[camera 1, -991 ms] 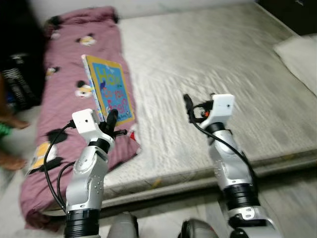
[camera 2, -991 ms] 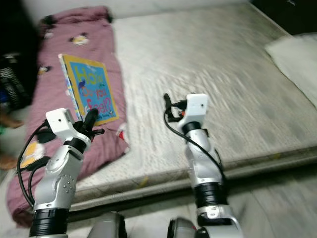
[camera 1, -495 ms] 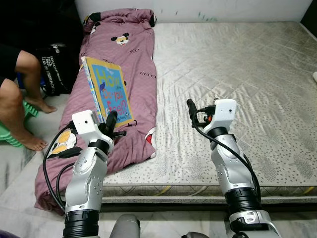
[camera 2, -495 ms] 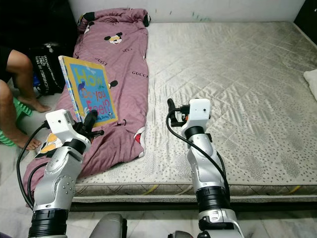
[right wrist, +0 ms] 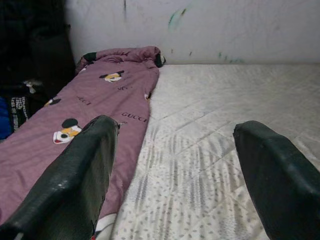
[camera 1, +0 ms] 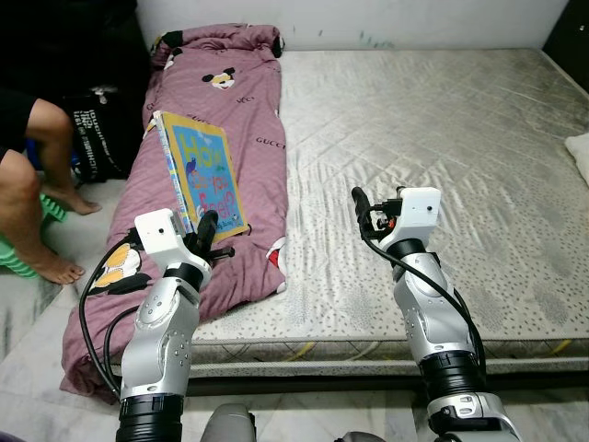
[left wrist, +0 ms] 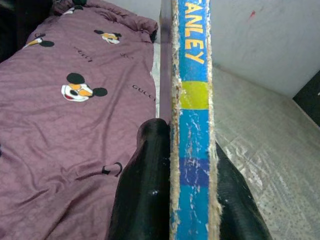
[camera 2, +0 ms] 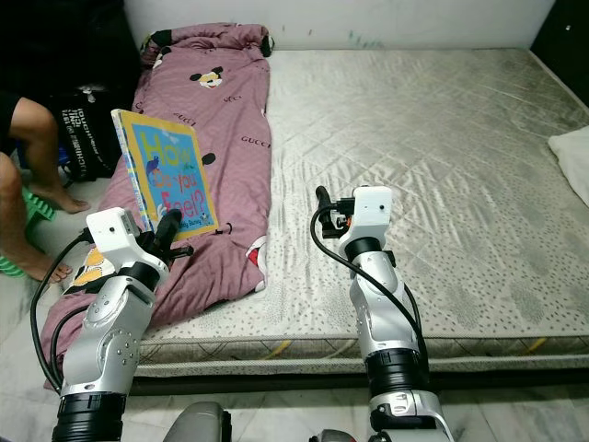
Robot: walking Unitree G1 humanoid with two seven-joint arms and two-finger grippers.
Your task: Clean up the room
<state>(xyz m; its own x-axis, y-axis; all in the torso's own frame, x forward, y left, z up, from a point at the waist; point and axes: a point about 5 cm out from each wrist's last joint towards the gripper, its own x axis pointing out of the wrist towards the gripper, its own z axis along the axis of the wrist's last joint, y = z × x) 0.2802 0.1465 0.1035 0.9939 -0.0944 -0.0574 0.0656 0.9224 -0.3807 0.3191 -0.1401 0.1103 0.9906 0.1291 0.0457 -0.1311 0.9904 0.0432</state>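
Over the mattress's (camera 1: 442,120) left front corner: left gripper (camera 1: 206,227) clamped on a blue book (camera 1: 203,175), fingers (left wrist: 145,165) squeezing the worn spine either side, cover tilted up and facing right. Held above the purple Mickey blanket (camera 1: 235,120), not resting on it. Blanket running along the mattress's left edge from the back wall to the front, spilling a bit over the front left corner toward the floor. Right gripper (camera 1: 359,201) raised over the front edge near the middle, fingers (right wrist: 80,175) spread wide apart, holding nothing, pointing toward the back wall. White pillow (camera 1: 580,152) poking past the right edge. Off the left edge, a person's leg (camera 1: 23,198) and bare foot on the floor, just beside a dark bag (camera 1: 92,129) with white lettering. Mattress top otherwise just quilted grey fabric, kinda wrinkly.
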